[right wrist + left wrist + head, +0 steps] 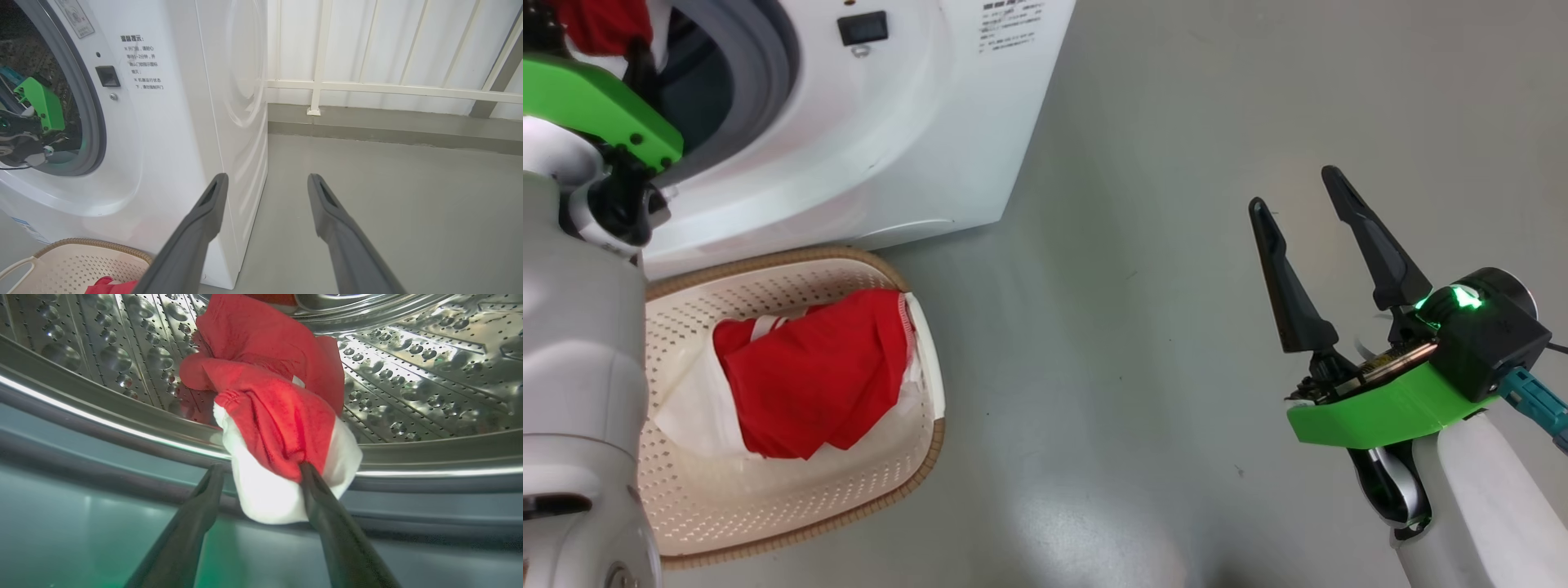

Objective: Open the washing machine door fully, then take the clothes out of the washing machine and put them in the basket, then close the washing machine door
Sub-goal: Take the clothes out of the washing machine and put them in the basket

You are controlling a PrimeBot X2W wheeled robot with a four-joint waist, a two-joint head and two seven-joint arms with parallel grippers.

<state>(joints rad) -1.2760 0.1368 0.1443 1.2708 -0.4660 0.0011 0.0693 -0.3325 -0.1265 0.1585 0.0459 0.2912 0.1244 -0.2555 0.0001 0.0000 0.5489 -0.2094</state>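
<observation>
Two dark fingers of our left gripper [261,467] stand spread, pinching nothing, with the hanging end of the clothes [278,416] between their tips and one finger [327,514] touching the cloth. That red-and-white bundle drapes over the lip of the drum [408,375], straight ahead of the gripper. We judge it light, soft and limp, likely to sag and trail, so we would close on the thick bunched fold between the tips rather than a loose edge. Beneath this arm the basket [768,506] holds more of the clothes. Our right gripper [1294,188] hangs spread and empty over the floor [1176,367], well apart. Left of its fingers, the washing machine [184,134] carries a block of Chinese print [141,61], too small for us to read surely.
</observation>
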